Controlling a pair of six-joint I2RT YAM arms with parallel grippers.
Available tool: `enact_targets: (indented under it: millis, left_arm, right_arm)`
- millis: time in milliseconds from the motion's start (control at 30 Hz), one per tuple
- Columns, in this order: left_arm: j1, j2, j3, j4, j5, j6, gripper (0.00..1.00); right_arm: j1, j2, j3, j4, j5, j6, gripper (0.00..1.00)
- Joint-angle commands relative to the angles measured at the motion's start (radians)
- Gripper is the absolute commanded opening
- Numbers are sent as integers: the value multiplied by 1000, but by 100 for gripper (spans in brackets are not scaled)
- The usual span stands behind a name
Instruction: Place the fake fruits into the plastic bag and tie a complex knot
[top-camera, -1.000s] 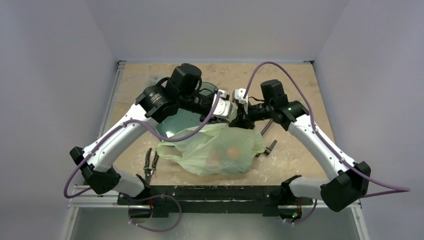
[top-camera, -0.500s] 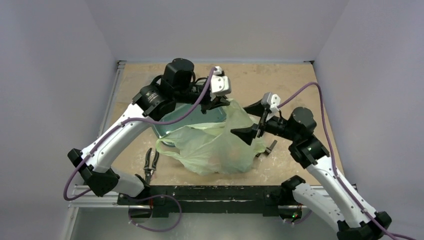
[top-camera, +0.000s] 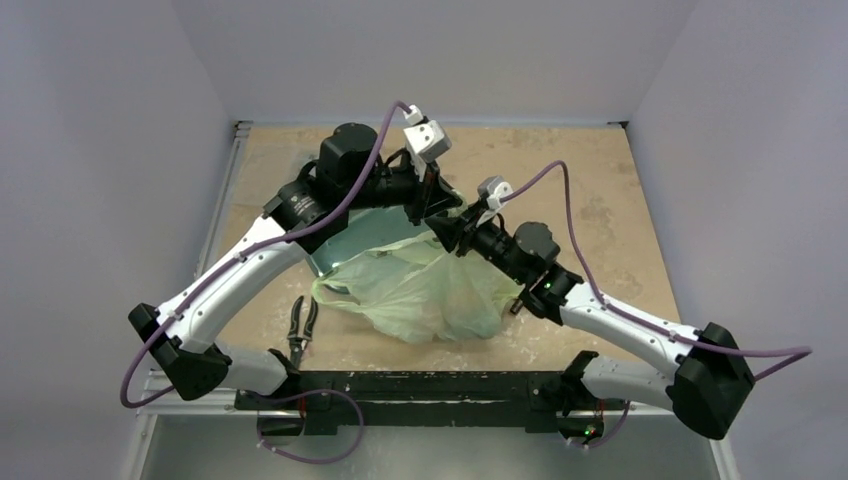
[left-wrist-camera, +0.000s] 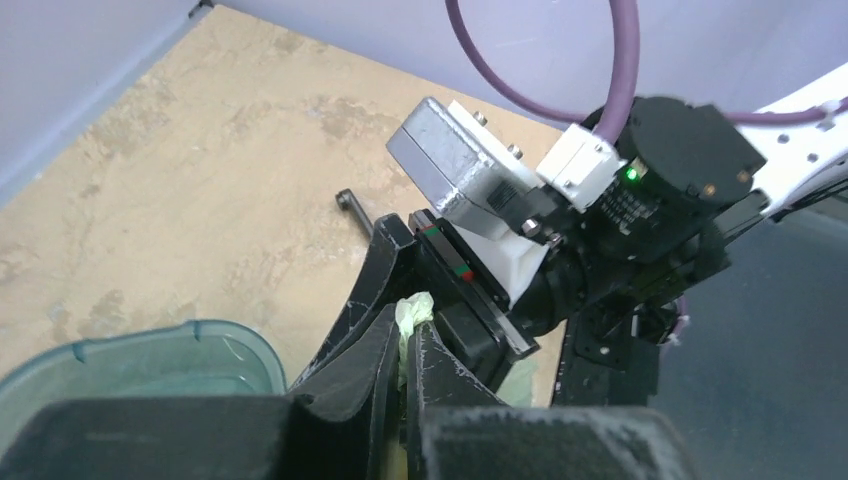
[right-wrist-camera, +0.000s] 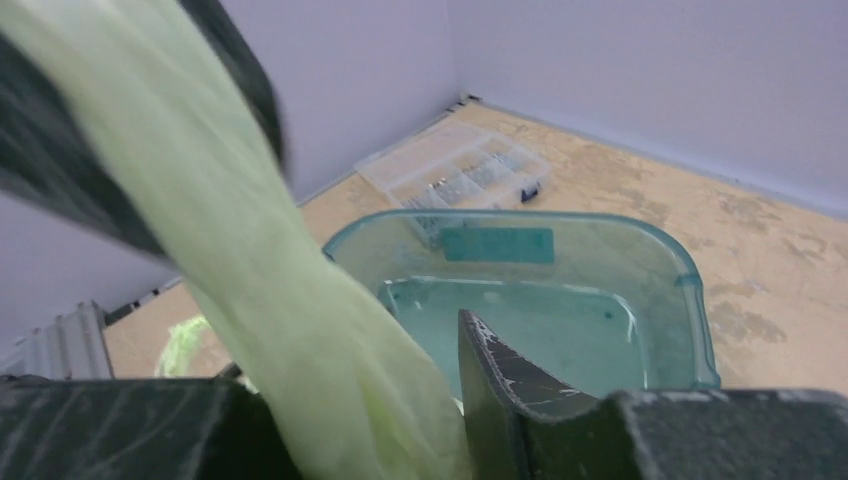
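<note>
Now the plastic bag (top-camera: 425, 300) sits mid-worktop (top-camera: 600, 200), its neck stretched tight.
The left tool (left-wrist-camera: 405, 330) is closed on the neck's tip, and the right tool (top-camera: 445, 224) is closing on the strip. A hard pull may rip it or let it slip out. The bag lies left to right, neck pointing up and back.

– From the upper left down to the bottom middle?
– A pale green plastic bag (right-wrist-camera: 290, 290), pulled into one thick strip.
– Right beside it at the bottom?
– One dark finger (right-wrist-camera: 510, 385), touching the strip. Other finger hidden.
– In the middle, behind?
– A see-through teal tub (right-wrist-camera: 610, 280) on the tan table (right-wrist-camera: 760, 250).
– Farther back?
– A clear box of small bits (right-wrist-camera: 455, 165), near the pale wall (right-wrist-camera: 350, 60).
– Upper left?
– A dark blurry shape (right-wrist-camera: 60, 190) behind the bag.
</note>
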Motion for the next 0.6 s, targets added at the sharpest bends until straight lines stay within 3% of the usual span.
enact_targets:
  millis: [0, 233, 300, 367, 467, 500, 567]
  left_arm:
    - [33, -88, -31, 177, 43, -168, 0]
    - [92, -106, -33, 244, 149, -268, 0]
    - [99, -112, -41, 243, 162, -264, 0]
    - [105, -117, -53, 244, 165, -259, 0]
    - [111, -123, -65, 209, 211, -183, 0]
    - [126, -131, -64, 161, 227, -156, 9]
    - [214, -167, -98, 113, 273, -189, 56]
  right_arm:
    - [18, 13, -162, 160, 135, -53, 26]
    - [17, 111, -330, 267, 80, -110, 24]
    - [17, 134, -344, 288, 49, -113, 17]
    - [17, 145, -348, 283, 9, -109, 3]
    - [18, 110, -327, 223, -25, -97, 0]
    - [17, 82, -313, 189, -32, -82, 0]
    - [14, -1, -283, 102, -36, -85, 0]
